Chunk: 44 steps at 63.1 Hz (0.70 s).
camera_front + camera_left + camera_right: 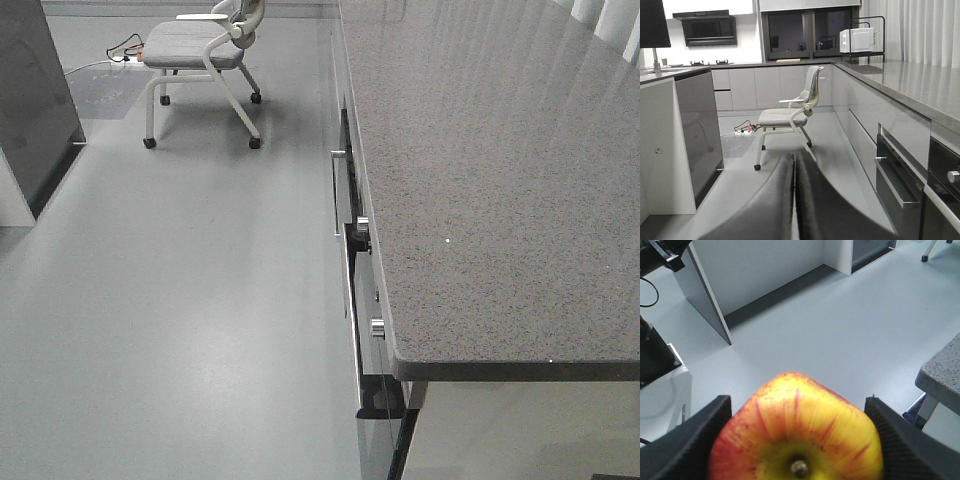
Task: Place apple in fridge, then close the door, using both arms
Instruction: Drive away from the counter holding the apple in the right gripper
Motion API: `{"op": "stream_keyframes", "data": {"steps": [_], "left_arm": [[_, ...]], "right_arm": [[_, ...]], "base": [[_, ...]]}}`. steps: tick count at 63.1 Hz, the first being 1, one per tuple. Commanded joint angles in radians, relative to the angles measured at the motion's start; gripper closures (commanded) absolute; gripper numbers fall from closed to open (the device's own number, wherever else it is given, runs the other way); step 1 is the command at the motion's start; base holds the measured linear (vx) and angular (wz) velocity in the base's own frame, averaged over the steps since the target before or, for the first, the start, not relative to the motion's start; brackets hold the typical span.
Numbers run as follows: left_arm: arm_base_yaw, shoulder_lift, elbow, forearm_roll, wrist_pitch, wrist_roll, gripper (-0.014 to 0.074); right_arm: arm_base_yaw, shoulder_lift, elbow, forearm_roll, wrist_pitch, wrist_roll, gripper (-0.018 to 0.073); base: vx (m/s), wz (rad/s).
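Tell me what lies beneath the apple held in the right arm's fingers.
Bare grey floor shows past the apple, gripped between both fingers. The spot directly below is hidden by the apple itself.

Apple (796, 435) underside beyond bottom edge

One apple (796, 432), one chair (783, 118) (wheeled)

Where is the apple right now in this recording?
The apple sits at the bottom centre of the right wrist view, clamped in the right gripper, with grey floor behind it. It does not show in the other two views.
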Motion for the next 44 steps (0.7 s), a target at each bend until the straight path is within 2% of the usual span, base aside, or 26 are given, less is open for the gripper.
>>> {"op": "stream_keyframes", "data": {"steps": [1, 44], "left_arm": [[-0.003, -0.015, 0.022, 0.000, -0.077, -0.010, 0.0603], [-0.003, -0.015, 0.022, 0.000, -0.077, -0.010, 0.0603]], "right_arm": [[0.001, 0.010, -0.024, 0.052, -0.048, -0.004, 0.0190], [0.001, 0.010, -0.024, 0.053, -0.048, -0.004, 0.0190]], "base": [[0.00, 0.00], [0.00, 0.00]]}}
